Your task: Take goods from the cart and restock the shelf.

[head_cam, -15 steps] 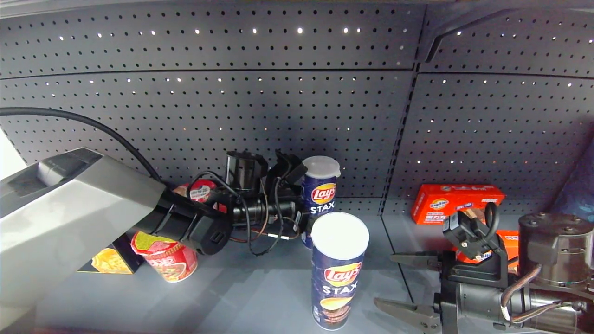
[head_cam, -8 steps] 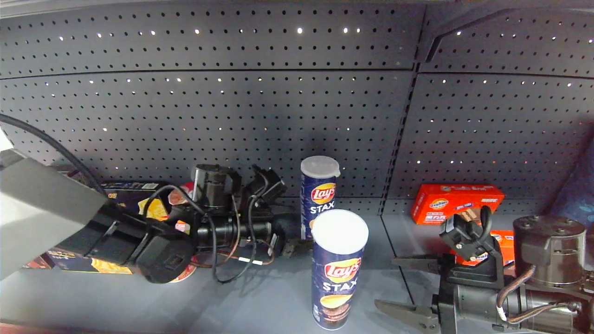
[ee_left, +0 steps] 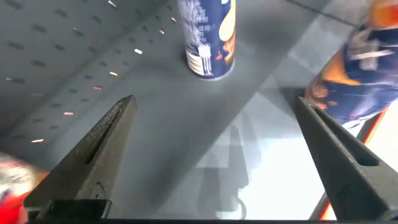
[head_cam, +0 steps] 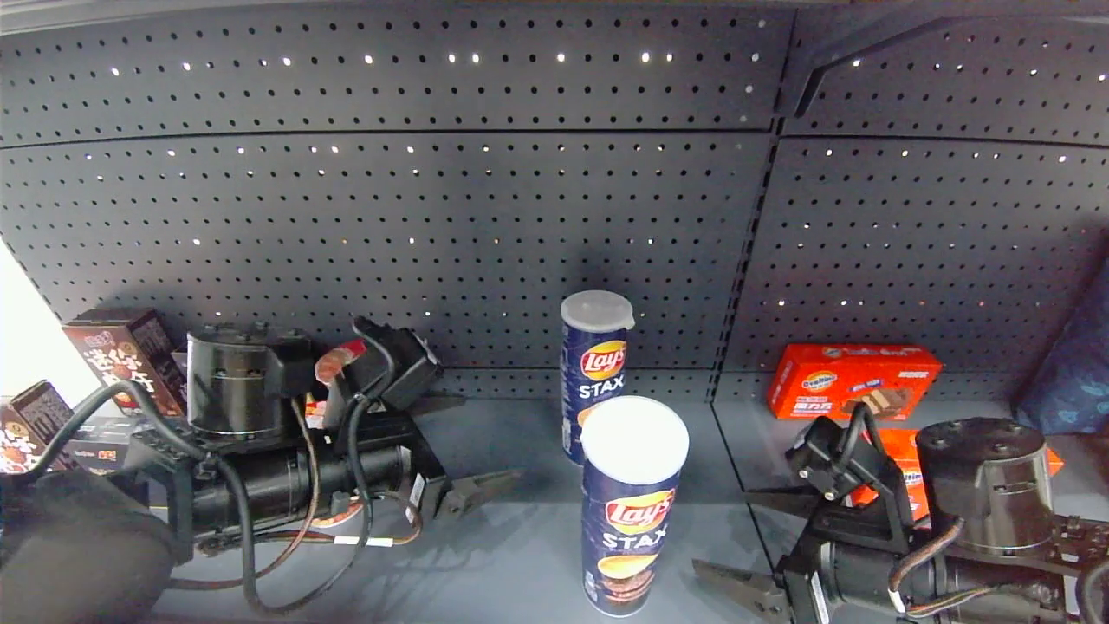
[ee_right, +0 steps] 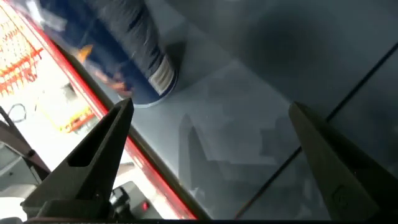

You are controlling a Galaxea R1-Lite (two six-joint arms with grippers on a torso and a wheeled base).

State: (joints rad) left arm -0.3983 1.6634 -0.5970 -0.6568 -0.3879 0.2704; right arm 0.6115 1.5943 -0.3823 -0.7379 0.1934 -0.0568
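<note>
Your left claw [head_cam: 481, 442] and right claw [head_cam: 723, 530] gape empty either side of the front can [head_cam: 634, 503], near the front edge of the shelf [head_cam: 520, 555]. A careless swing could knock it off.

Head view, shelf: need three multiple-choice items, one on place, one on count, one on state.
1. Where is the orange box at the back, relative to the chip cans?
A. To the robot's left of them
B. To the robot's right of them
C. On top of them

2. How many chip cans stand upright on the shelf?
A. One
B. Four
C. Two

3. What state is the left gripper in?
A. Open, holding nothing
B. Shut on a can
C. Shut on a box

Key:
1 B: the box lies right of both cans in the head view.
2 C: two blue cans stand there, one behind the other.
3 A: its jaws stand wide apart with bare shelf between them.
</note>
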